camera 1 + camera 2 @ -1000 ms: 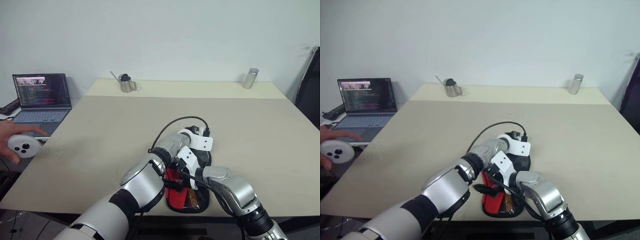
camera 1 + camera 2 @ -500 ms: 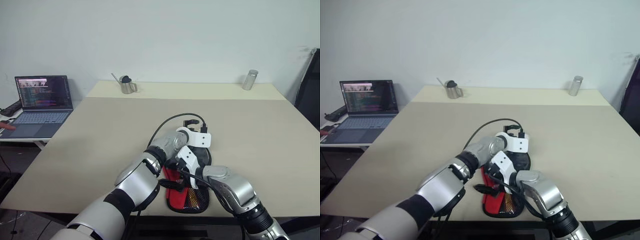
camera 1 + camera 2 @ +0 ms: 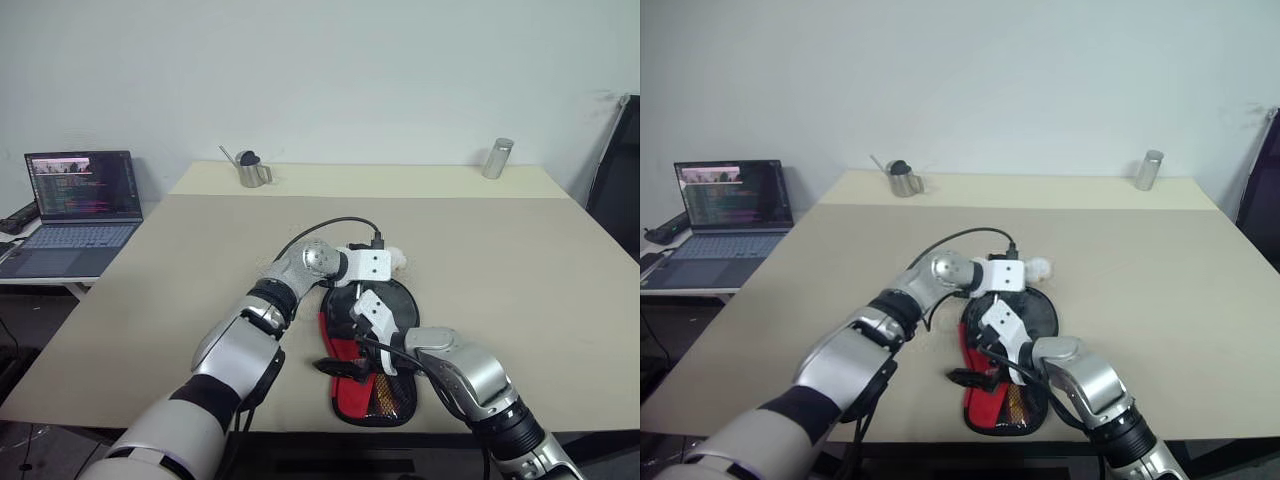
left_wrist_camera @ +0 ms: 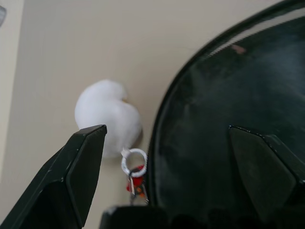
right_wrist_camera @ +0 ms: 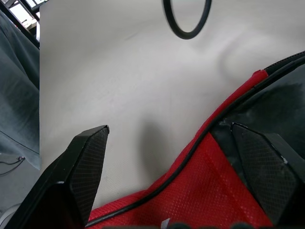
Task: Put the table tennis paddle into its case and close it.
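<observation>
Case (image 3: 372,350) is seen apparently zipped on the tabletop (image 3: 500,260); both jaws stand wide, empty; its zip pull (image 4: 135,177) might be snagged.

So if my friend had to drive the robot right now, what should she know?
Left gripper: open, holding nothing, above the round end of the case.
Right gripper: open, holding nothing, over the case's red side.
The case lies flat near the front edge of the table, with a white fluffy ball on a ring beside it.
The case looks shut.
Left: check the zip is closed all round.
</observation>
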Controlling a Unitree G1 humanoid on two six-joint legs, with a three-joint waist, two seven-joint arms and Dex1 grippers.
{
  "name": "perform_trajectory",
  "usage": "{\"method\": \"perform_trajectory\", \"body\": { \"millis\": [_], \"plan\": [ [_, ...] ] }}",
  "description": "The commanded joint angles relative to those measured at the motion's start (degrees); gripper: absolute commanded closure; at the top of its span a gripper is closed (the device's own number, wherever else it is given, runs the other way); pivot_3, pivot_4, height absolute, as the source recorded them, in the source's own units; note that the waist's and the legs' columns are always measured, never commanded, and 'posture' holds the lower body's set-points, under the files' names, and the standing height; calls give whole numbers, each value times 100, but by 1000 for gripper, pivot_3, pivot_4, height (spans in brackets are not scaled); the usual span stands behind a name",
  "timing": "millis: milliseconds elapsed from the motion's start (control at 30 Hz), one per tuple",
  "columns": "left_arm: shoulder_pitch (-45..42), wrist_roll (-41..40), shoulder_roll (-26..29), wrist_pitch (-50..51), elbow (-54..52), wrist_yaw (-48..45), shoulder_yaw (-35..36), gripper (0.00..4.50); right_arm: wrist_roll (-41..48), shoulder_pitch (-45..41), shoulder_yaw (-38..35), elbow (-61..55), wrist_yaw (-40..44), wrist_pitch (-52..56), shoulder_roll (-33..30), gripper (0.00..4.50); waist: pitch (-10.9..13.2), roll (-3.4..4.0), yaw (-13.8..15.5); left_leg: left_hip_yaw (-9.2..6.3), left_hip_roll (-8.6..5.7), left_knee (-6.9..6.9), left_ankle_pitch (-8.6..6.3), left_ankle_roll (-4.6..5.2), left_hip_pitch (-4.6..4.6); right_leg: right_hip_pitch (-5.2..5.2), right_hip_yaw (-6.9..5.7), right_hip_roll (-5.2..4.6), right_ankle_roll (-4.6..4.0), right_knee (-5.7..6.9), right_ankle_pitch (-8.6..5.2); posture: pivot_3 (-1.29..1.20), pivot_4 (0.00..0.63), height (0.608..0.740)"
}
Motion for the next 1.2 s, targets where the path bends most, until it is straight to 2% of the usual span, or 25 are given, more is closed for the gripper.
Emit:
{"method": "perform_trajectory", "body": {
  "millis": [33,200,300,400,600,700,800,867,1000,1200],
  "plan": [
    [-23,-684,197,99,-735,-596,457,26,8,145,158,343,18,176,-36,0,2,1,-13,-1,1,1,0,1,-3,-2,1,0,0,1,0,0,150,740],
    [148,-1956,437,1243,-1773,-1612,1246,26,-138,-149,82,294,271,-337,-389,0,9,9,-70,-3,0,0,-1,2,-6,-5,3,-1,0,-1,0,0,150,740],
    [392,-2244,705,1754,-2230,-1928,1386,26,41,-321,-179,44,459,-335,-667,0,14,16,-76,-2,-1,2,-1,2,-6,-5,4,1,0,-1,0,0,150,740],
    [754,-2492,1072,2268,-2719,-2251,1475,26,320,-370,-530,-488,801,-255,-1207,0,26,25,-73,-2,-1,1,0,2,-10,-10,6,2,-1,-1,0,0,150,740],
    [1517,-2943,1476,3281,-3891,-2354,1582,26,1115,-197,-1385,-1507,1531,-6,-2360,0,60,28,-60,-11,4,3,0,1,-63,-52,2,-3,-3,-10,1,0,150,740],
    [1934,-3240,1500,3970,-4649,-2258,1618,26,1539,-349,-1997,-1481,1722,-5,-2682,0,63,31,-47,-9,-1,8,-4,7,-76,-57,2,-11,-4,-19,2,0,150,740],
    [2163,-3367,1451,4508,-5088,-2043,1588,26,1677,-584,-2285,-1174,1585,-73,-2652,0,63,31,-49,-8,0,11,-8,15,-76,-54,4,-13,-4,-22,3,0,150,740],
    [2381,-3283,1323,4735,-5263,-1752,1446,26,1381,-1002,-2330,-552,1176,-316,-2447,0,63,31,-54,-8,3,11,-8,14,-73,-54,3,-12,-5,-18,3,0,150,740],
    [2783,-2756,932,4530,-5075,-764,1118,26,589,-2194,-2368,1370,-245,-778,-1708,0,66,35,-61,15,-1,8,-8,14,-39,-35,28,-14,-8,-3,5,0,150,740],
    [3193,-2608,667,4423,-4946,-417,816,26,-221,-3373,-2247,4013,-1340,-1698,-887,0,66,36,-66,24,3,2,-6,10,-44,-53,34,-13,-12,-2,6,0,150,740]
  ]
}}
